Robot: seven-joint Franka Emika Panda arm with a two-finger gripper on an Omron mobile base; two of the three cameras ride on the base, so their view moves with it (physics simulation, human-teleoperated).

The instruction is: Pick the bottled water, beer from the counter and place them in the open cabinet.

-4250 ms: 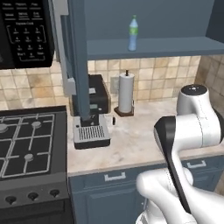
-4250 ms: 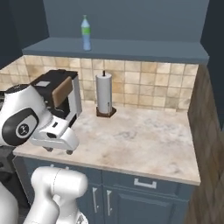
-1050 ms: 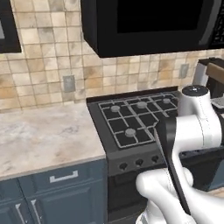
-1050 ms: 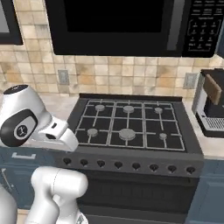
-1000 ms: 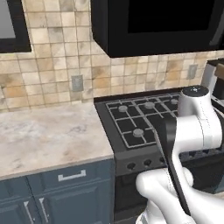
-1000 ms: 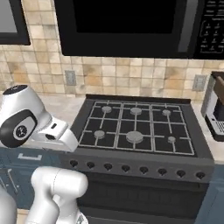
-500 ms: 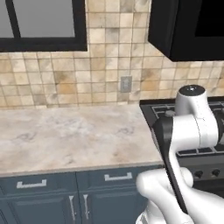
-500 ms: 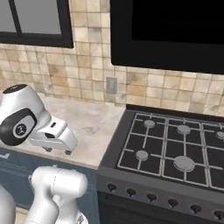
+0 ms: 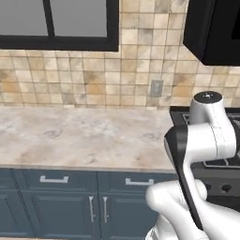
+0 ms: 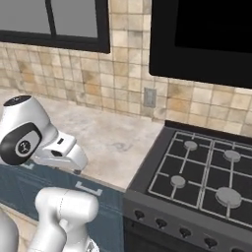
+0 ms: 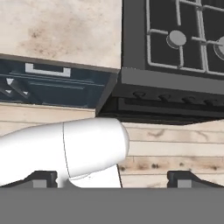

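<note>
Beige-pink marbled stone bench (image 9: 84,138) lies under the tiled wall in the left base view, over dark blue-grey cabinet fronts (image 9: 70,199) with silver handles. Its surface carries nothing within these frames; where the bottled water and the beer stand cannot be told from them.

In the right base view the bench ends against a black gas stove (image 10: 206,177), whose grey grates and round burners sit level with the stone. A black-fronted appliance (image 10: 202,37) hangs on the wall above the stove. A dark-framed window (image 9: 56,23) is set into the beige tiled backsplash (image 9: 140,70) above the bench, and a small grey wall outlet (image 9: 156,88) sits in the tiles near the stove edge.

In the hand view the gripper (image 11: 113,179) points down toward the pale wooden plank floor (image 11: 175,148) in front of the stove and cabinet fronts. Its two dark fingertips (image 11: 41,178) stand far apart at the bottom corners, jaws fully spread, with nothing between them.
</note>
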